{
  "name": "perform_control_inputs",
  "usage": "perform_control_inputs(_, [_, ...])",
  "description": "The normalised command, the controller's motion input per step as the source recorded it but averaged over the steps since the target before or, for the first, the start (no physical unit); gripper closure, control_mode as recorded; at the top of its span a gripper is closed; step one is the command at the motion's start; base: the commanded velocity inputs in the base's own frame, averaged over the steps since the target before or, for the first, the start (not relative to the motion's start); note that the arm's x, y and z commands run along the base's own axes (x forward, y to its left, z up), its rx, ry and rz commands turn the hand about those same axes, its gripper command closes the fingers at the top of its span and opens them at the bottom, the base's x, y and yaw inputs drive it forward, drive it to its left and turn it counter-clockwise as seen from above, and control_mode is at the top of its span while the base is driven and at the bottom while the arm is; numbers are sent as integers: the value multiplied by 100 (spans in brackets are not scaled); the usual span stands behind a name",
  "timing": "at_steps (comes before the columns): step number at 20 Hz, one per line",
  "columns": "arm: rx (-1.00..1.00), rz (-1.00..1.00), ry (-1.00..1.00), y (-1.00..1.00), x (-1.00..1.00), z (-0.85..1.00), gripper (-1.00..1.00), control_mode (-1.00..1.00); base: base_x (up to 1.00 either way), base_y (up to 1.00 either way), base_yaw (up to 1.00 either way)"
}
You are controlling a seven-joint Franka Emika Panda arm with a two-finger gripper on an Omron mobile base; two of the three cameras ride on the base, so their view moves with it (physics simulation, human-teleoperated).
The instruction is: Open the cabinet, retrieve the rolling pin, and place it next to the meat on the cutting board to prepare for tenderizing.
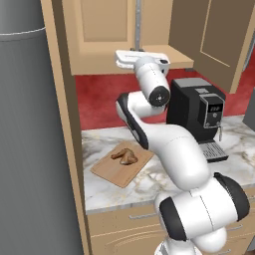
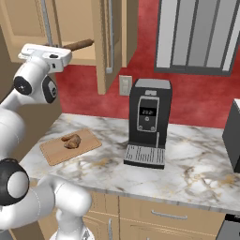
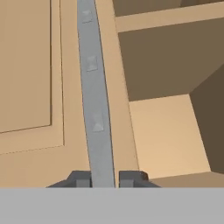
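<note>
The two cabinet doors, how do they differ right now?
The left cabinet door is shut, flush with the cabinet front; the right cabinet door is swung wide open, showing the shelf. The gripper is shut on the left door's handle; the right door's handle hangs free. Both are tan, panelled, with long silver bar handles.

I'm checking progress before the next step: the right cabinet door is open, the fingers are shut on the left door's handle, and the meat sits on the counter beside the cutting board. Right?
Not quite. The meat lies on the cutting board, not beside it, as the left base view shows. The rest stands: the right door is open, and the hand view shows the fingers shut on the left door's handle.
</note>
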Motion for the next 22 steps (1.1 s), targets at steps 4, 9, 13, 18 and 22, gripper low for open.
perform_control_inputs(4, [-4,0,2,-16,0,-12,100,-100,0,0,0])
perform_control_inputs(9, [-7,-2,2,3,-2,-6,100,-100,0,0,0])
perform_control_inputs(13, [-8,-1,0,25,-11,-3,100,-100,0,0,0])
perform_control_inputs(18, [-8,-1,0,34,-14,-2,100,-100,0,0,0])
perform_control_inputs(22, [-7,-1,0,35,-17,-1,100,-100,0,0,0])
